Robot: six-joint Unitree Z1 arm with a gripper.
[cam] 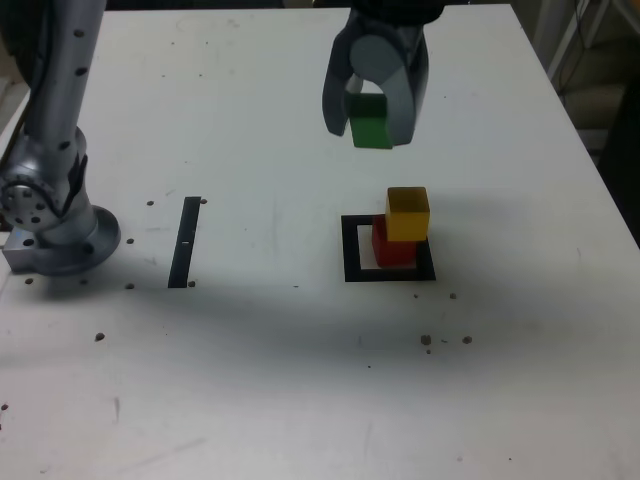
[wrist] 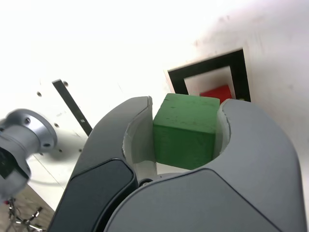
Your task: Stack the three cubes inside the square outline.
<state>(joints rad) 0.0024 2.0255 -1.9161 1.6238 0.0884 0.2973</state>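
One cube (cam: pixel 407 213) atop another (cam: pixel 392 247) inside square outline (cam: pixel 352 250).

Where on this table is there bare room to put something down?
Plenty: the wide stretch between the black strip and the square outline, and the whole near edge of the table. It is crowded only at the outline, where the yellow cube sits on the red cube, with the gripper holding the green cube above.

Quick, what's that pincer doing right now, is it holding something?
Pincer: closed on the green cube, held in the air above the table.
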